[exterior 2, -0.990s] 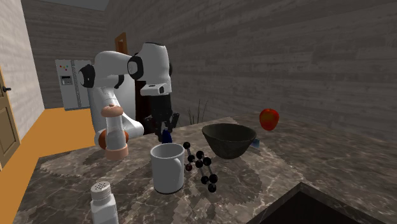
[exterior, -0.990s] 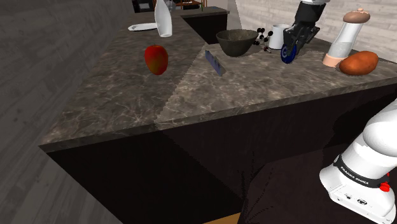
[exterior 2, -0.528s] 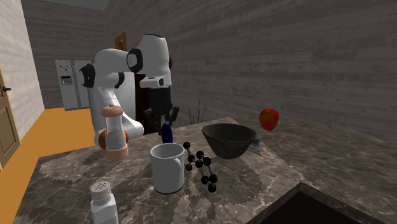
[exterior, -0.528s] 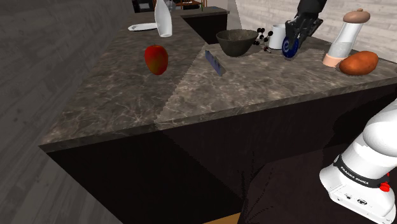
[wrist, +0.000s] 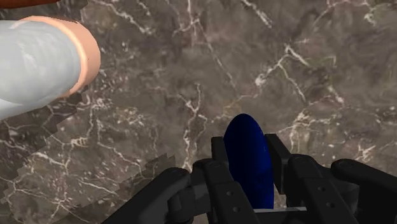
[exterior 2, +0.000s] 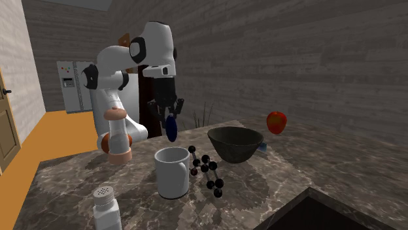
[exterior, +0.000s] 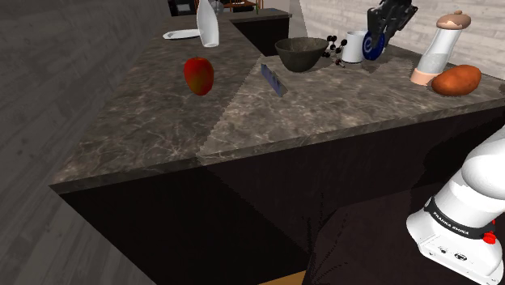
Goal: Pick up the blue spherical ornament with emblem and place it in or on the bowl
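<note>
Robot hand (exterior 2: 170,117) grasps blue ornament (exterior 2: 171,129) edge-on | held high off tabletop (exterior 2: 314,163), likely to clear the mug (exterior 2: 172,171) | bowl (exterior 2: 234,144) at its four o'clock, second exterior view

The gripper (exterior 2: 170,117) stands higher than a second ago. The blue ornament (exterior 2: 171,128) clasped between its fingers (wrist: 278,159) has risen with it, clear of the table (exterior 2: 314,163). In the shoulder view it now hangs level with the white mug (exterior: 353,47).

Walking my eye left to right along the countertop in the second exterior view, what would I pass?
Grinder → white mug → dark bowl → red apple.
</note>
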Robot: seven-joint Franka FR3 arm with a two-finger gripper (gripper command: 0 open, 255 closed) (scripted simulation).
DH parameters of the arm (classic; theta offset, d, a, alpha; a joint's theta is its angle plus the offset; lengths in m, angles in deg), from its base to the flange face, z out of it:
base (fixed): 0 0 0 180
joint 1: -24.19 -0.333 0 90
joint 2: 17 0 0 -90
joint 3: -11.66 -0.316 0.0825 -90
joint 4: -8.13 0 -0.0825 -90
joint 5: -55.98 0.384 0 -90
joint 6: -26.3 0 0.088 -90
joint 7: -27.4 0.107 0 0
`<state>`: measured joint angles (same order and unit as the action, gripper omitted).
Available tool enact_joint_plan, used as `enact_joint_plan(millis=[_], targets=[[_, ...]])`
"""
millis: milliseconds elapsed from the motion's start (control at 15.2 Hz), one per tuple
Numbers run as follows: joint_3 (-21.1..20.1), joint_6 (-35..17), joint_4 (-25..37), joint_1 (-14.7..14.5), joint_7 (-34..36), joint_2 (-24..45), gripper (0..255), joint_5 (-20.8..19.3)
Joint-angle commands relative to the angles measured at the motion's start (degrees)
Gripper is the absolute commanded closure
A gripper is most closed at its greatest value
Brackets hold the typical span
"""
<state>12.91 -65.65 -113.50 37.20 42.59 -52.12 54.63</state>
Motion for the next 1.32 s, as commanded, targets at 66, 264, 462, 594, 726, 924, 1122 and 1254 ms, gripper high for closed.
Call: enact_joint_plan(millis=[66,264,462,594,726,924,1122,1254], targets=[[0.02,2.33,3.07,0.00,-0.08,0.75,255,0.01],[0.01,4.51,6.16,-0.01,-0.12,1.65,255,0.03],[-0.01,6.71,9.36,-0.02,-0.16,2.66,255,0.06],[-0.02,8.19,11.57,-0.03,-0.18,3.39,255,0.07],[-0.02,9.67,13.83,-0.03,-0.21,4.17,255,0.08],[-0.03,11.94,17.36,-0.04,-0.25,5.42,255,0.10],[-0.03,14.25,21.04,-0.05,-0.30,6.80,255,0.12],[-0.62,14.08,22.76,-0.24,0.48,8.69,255,0.36]])
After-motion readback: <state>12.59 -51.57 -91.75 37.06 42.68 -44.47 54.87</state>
